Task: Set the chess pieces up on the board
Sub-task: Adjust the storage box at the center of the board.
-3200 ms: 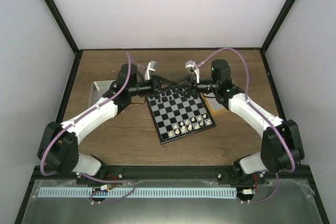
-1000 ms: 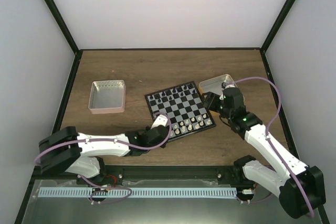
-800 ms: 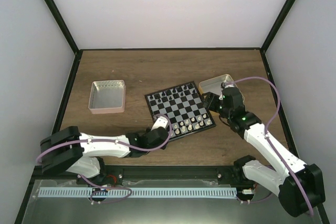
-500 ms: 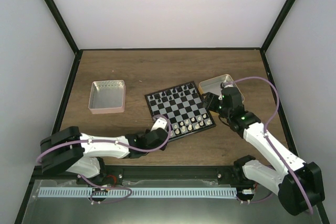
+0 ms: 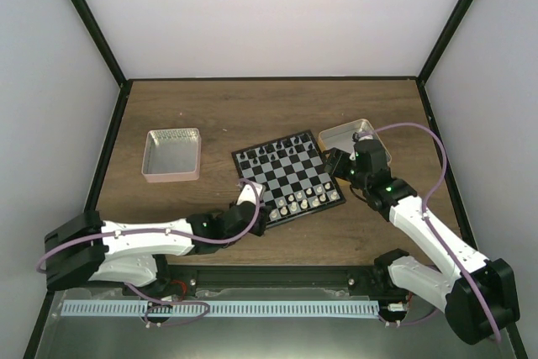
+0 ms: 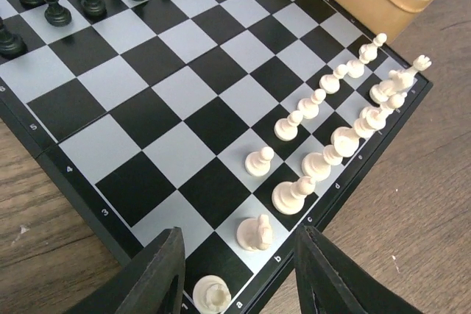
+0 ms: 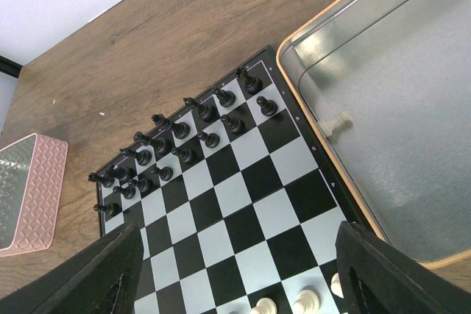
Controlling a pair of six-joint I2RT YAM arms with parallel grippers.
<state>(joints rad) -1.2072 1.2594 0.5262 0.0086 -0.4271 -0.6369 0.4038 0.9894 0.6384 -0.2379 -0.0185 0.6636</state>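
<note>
The board point(image 5: 290, 176) lies mid-table, turned a little. Cream-white chess pieces point(image 5: 304, 200) stand in two rows along its near edge, black ones point(image 5: 276, 151) along the far edge. My left gripper point(image 5: 251, 194) is open and empty, low over the board's near left corner. In the left wrist view its fingers point(image 6: 160, 273) flank the white rook point(image 6: 211, 293) and knight point(image 6: 255, 232); several pawns point(image 6: 259, 161) stand beyond. My right gripper point(image 5: 338, 162) is open and empty over the board's right edge. One white pawn point(image 7: 338, 124) lies in the orange-tan tray point(image 7: 291, 42).
A pink tray point(image 5: 172, 155) sits left of the board, also in the right wrist view point(image 7: 29, 189). The orange-tan tray point(image 5: 336, 134) touches the board's far right corner. Bare wood surrounds the board; black frame rails edge the table.
Both arms have moved from the board's far edge, the left to its near side, the right to its right edge. In the last second the left arm stretched lower and its gripper edged left; the right arm barely moved.
</note>
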